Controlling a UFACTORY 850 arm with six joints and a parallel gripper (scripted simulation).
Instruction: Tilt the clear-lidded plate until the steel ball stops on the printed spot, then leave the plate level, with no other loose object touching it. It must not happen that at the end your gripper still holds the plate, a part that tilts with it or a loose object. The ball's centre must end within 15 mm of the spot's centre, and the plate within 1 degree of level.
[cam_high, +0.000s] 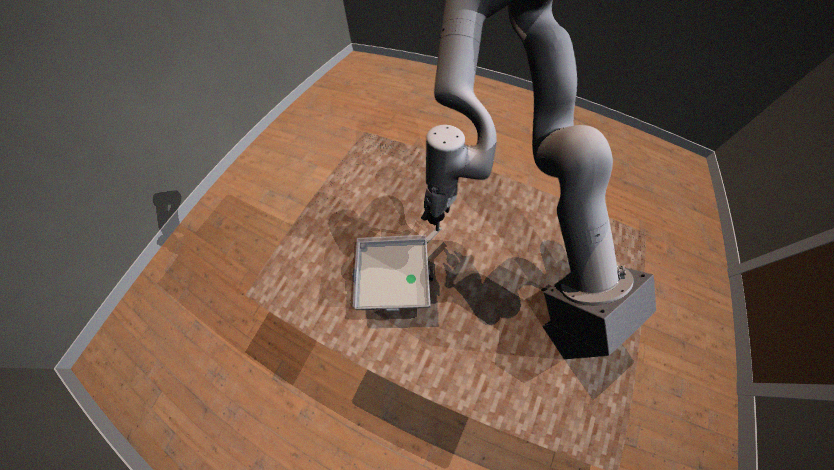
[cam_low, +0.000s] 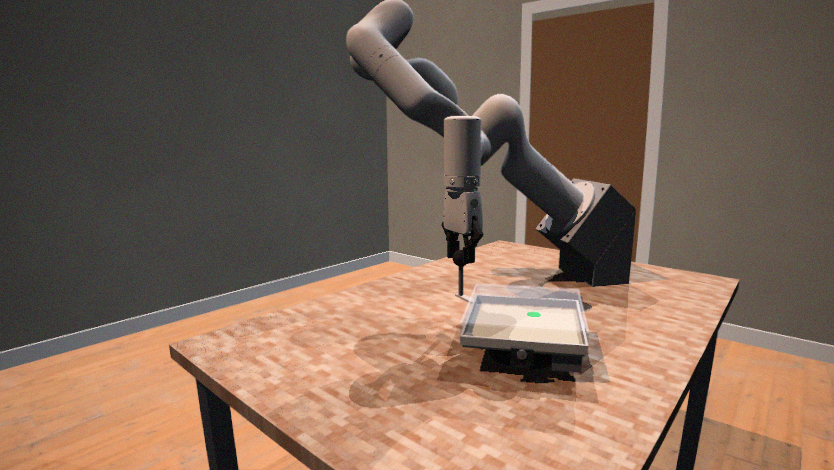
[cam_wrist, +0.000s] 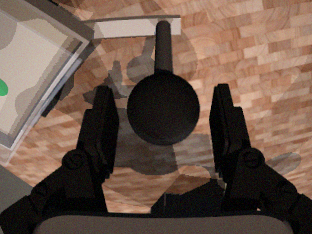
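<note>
arm points straight down, open fingers straddling the handle knob (cam_wrist: 163, 108) without gripping.

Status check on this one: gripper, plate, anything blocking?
Gripper open, straddling the black knob, not gripping. Plate near level; green spot visible, ball not discernible. Nothing in the way.

A butcher-block worktop (cam_low: 326, 373) on dark legs is seen standing on a plank floor (cam_low: 105, 379). The arm's dark base block (cam_low: 604, 245) is carried at its far right corner. Nearer the middle, a dark stand (cam_low: 528, 363) is set on it, bearing the clear-lidded plate (cam_low: 525, 341).
</note>
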